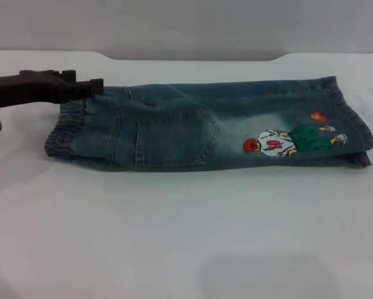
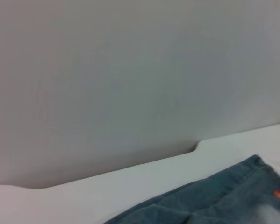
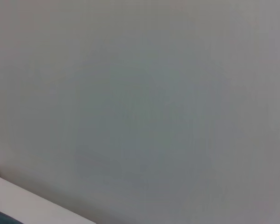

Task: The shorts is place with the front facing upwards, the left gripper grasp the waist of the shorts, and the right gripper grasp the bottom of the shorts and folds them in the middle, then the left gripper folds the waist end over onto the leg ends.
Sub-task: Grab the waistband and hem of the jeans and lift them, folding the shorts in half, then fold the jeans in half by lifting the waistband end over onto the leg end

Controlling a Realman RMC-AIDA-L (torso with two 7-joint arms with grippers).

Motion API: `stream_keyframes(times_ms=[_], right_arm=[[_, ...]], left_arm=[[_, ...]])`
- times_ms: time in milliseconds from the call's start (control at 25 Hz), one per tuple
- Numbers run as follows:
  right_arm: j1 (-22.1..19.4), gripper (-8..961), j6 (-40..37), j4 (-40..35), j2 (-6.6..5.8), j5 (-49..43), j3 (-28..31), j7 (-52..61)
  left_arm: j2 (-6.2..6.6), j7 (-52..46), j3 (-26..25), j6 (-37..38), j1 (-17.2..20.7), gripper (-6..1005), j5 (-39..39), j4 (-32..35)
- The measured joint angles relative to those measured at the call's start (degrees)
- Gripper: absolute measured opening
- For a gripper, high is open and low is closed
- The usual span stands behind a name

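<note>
The shorts [image 1: 205, 128] are laid flat on the white worktop [image 1: 174, 237], already folded in half lengthwise. Their long side runs left to right. The waist [image 1: 66, 128] is at the left end and the leg ends [image 1: 351, 124] are at the right end. The left hand [image 1: 98, 86] is in the air above the far corner of the waist, so it is nearest for the next fold. It cannot be told whether cloth is pinched. The right hand is not seen. No containers are seen.

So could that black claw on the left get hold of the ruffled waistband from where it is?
Not without coming down first. The left gripper is still well above the far corner of the waist of the shorts, with nothing lying between them on the table. Whether it holds any cloth, I cannot tell.
</note>
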Motion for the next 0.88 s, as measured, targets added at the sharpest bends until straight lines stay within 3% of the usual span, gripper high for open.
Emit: stream_keyframes(times_ms=[120, 320, 600, 880], right_arm=[[0.0, 336, 0.0, 0.12, 0.01, 0.15, 0.05, -0.32], [-0.6, 336, -0.01, 0.49, -0.14, 5.13, 0.2, -2.64], [1.22, 336, 0.23, 1.29, -0.72, 7.46, 0.93, -4.55], [2.65, 336, 2.83, 2.6, -0.99, 9.09, 1.88, -4.75]], left_arm=[[0.07, 0.66, -0.88, 0.41, 0.04, 788, -0.75, -0.99], [-0.31, 7.63, -1.96, 1.95, 1.04, 788, -9.82, -6.51], [-0.79, 10.73, -1.6, 1.75, -0.65, 787, -11.12, -10.53], [0.02, 9.17, -1.62, 0.88, -1.1, 787, -10.31, -11.23]])
